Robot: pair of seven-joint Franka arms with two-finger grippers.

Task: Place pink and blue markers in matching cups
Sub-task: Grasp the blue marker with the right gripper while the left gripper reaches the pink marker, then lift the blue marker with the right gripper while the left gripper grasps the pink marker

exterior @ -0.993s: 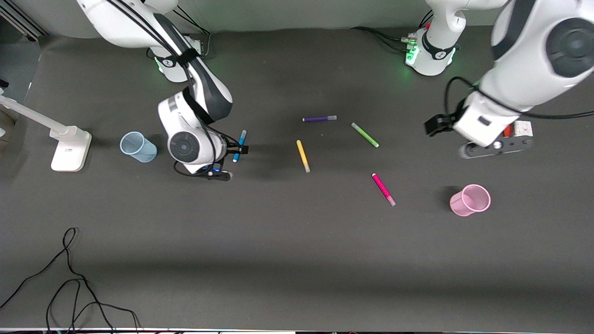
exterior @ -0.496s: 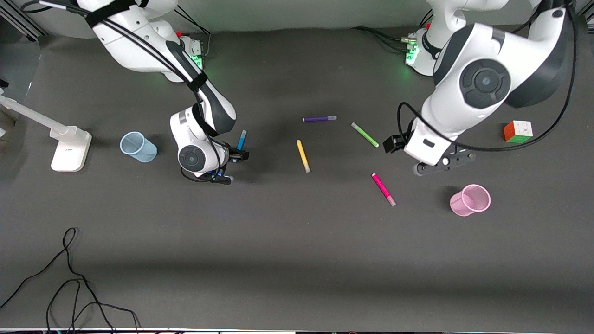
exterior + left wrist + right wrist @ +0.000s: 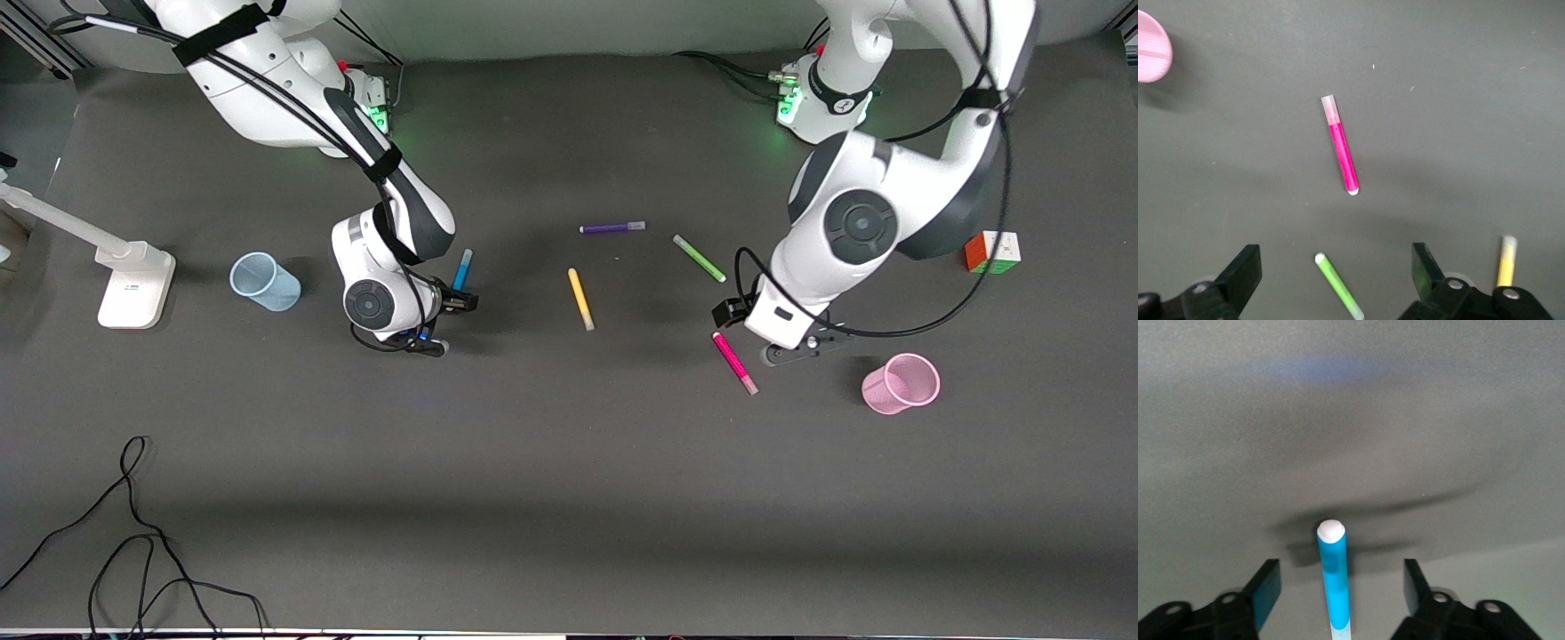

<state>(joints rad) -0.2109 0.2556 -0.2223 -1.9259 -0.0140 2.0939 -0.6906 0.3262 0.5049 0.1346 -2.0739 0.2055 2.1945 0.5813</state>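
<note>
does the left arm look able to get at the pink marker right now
Probably yes. The left gripper hangs open over the table close to the pink marker, which lies flat with bare table around it. The green marker and the pink cup lie apart from it, so nothing blocks a descent.

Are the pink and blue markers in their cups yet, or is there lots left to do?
Nothing is in a cup yet. The blue cup and pink cup hold no markers. The right end effector is open around the blue marker, not gripping. The left end effector hangs open above the pink marker, which lies on the table. Grabbing, carrying and dropping both remain.
</note>
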